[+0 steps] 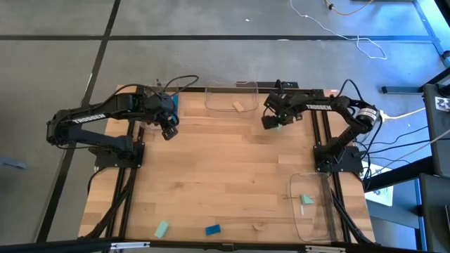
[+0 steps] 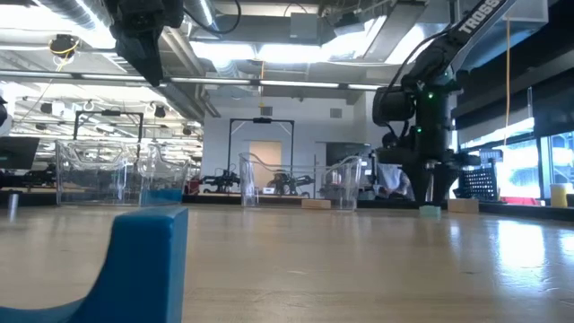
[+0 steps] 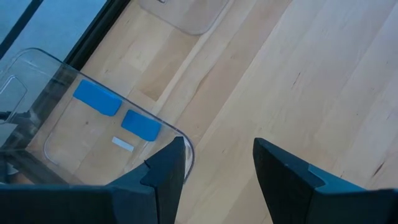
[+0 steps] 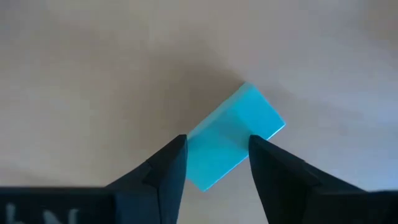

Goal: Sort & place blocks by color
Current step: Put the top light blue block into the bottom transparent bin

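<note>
My right gripper [image 4: 214, 158] is open and low over the table's far right part. Its fingers stand on either side of a mint block [image 4: 233, 134] that lies flat on the wood, turned askew to them; the same mint block [image 1: 278, 125] shows from above. My left gripper [image 3: 217, 162] is open and raised beside the far-left clear tray [image 3: 37, 68], where two blue blocks [image 3: 96, 98] [image 3: 141, 124] lie. Loose near the near edge are a mint block [image 1: 162, 228], a blue block [image 1: 212, 229] and a tan block [image 1: 259, 226]. My right gripper comes at the mint block's near end [image 4: 211, 165] from above, one finger on each long side. The block rests flat on the table. I cannot tell whether the fingers touch it.
A clear tray [image 1: 232, 90] at the far middle holds a tan block [image 1: 238, 107]. A clear tray [image 1: 313, 221] at the near right holds a mint block [image 1: 307, 199]. Both arm bases stand on the table's sides. Bare wood lies in the middle.
</note>
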You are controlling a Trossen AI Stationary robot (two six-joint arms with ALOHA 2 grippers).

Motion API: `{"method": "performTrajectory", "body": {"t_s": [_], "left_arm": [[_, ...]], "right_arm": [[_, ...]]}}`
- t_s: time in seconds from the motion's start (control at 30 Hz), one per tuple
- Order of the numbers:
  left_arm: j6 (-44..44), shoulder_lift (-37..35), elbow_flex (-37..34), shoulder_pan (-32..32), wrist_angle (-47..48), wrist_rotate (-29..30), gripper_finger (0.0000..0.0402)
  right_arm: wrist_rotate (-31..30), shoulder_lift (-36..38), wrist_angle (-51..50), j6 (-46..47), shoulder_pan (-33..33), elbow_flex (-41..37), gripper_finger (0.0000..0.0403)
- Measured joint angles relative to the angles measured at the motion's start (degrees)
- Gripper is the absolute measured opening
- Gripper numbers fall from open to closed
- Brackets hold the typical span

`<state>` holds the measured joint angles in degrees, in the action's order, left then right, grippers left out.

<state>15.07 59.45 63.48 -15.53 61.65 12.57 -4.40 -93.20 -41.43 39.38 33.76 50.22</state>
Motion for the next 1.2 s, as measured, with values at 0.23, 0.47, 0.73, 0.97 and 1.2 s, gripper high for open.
{"method": "performTrajectory", "body": {"t_s": [0.23, 0.47, 0.73, 0.97, 1.2], "left_arm": [[-0.01, -0.01, 0.00, 0.00, 0.02, -0.01, 0.0181], [-0.17, 0.00, 0.00, 0.00, 0.02, -0.18, 0.0181], [-0.54, -0.01, 0.00, 0.00, 0.02, -0.51, 0.0181], [-0.61, -0.01, 0.00, 0.00, 0.02, -1.56, 0.0181], [-2.32, -0.01, 0.00, 0.00, 0.02, -1.56, 0.0181]], "right_arm": [[1.31, 0.76, -1.29, -2.36, -3.02, -0.22, 0.0174], [6.29, 1.28, -1.68, 0.82, -3.17, -0.18, 0.0174], [10.36, 1.63, -7.72, 0.64, -3.43, 3.38, 0.0174], [11.54, 1.65, -7.36, 2.57, -3.65, 3.48, 0.0174], [11.60, 1.70, -7.65, 3.85, -3.65, 3.48, 0.0158]]}}
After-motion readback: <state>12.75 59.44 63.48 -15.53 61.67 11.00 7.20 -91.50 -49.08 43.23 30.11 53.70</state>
